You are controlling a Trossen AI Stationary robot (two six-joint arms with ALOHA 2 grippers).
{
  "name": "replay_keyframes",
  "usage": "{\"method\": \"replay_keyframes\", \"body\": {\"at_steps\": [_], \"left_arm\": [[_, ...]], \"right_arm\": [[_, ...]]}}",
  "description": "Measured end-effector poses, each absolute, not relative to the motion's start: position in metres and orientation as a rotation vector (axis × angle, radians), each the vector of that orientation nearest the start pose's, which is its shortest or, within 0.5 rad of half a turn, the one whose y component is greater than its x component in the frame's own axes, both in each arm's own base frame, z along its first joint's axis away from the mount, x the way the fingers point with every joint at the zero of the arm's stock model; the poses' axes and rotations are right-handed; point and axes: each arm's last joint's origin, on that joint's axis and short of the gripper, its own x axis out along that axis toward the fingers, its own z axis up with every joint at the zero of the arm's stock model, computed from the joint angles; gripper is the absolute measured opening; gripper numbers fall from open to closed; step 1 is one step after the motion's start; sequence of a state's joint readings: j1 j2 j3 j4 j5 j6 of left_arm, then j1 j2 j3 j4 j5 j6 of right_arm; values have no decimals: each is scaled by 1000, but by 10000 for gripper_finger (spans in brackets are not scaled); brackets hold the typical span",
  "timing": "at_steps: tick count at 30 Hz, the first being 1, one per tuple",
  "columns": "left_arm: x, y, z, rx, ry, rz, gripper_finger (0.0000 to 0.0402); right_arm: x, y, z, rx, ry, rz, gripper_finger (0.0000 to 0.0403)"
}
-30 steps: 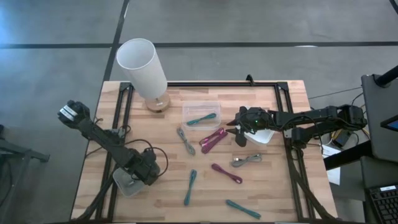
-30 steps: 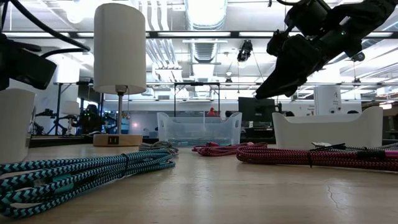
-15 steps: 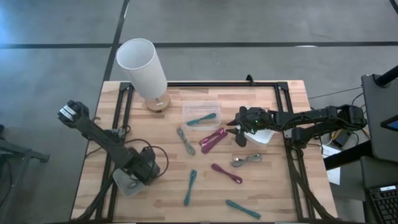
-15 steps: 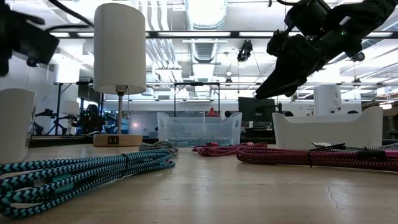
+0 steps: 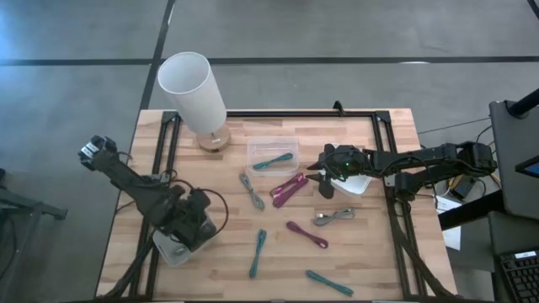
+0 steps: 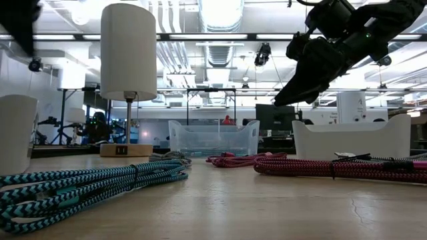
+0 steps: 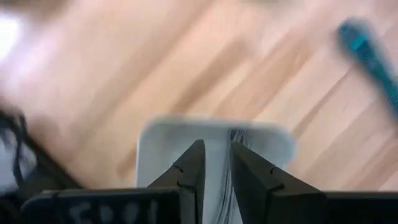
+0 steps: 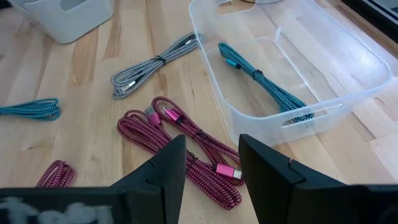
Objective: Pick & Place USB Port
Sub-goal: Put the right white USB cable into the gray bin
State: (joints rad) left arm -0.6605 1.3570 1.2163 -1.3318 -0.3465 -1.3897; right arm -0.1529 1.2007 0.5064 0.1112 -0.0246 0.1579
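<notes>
**Two grippers, a bench strewn with soft cables**

My left gripper hangs over the small white bin at the front left corner of the bench. Its fingers are released, only a narrow slit apart, with nothing between them. A few dark strands seem to lie inside the bin, too blurred to name.

My right gripper hovers above the bench's middle right, just beside a second white bin. Its fingers are spread and empty. Under it lies the pink cable bundle, on the wood just beside the clear box, which already holds a teal cable. More cables lie loose on the bench: a grey one, a silvery one, a small pink one and two teal ones nearer the front.

I expect these to be light, limp and braided, so they should grip well but sag and unroll if taken by an end. The plugs are the only stiff parts and small to catch. I would close across the middle of a bundle, where the strands lie bunched, and lift straight up so that a trailing loop does not drag its neighbour.
</notes>
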Motion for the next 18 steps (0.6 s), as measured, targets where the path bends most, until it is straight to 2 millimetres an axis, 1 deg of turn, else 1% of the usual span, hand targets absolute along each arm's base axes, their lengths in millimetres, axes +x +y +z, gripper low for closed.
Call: {"method": "replay_keyframes", "body": {"at_steps": [5, 9, 14, 18], "left_arm": [[190, -128, 309, -311, 946, 592, 67], [195, -124, 314, -197, 829, 615, 67], [203, -118, 311, -163, 818, 622, 68], [211, -112, 306, -129, 818, 607, 81]], "right_arm": [[229, -35, 186, 205, 571, -170, 146], [229, -33, 186, 212, 574, -132, 146], [230, -25, 186, 211, 579, -75, 146], [231, -14, 185, 197, 586, -27, 146]]}}
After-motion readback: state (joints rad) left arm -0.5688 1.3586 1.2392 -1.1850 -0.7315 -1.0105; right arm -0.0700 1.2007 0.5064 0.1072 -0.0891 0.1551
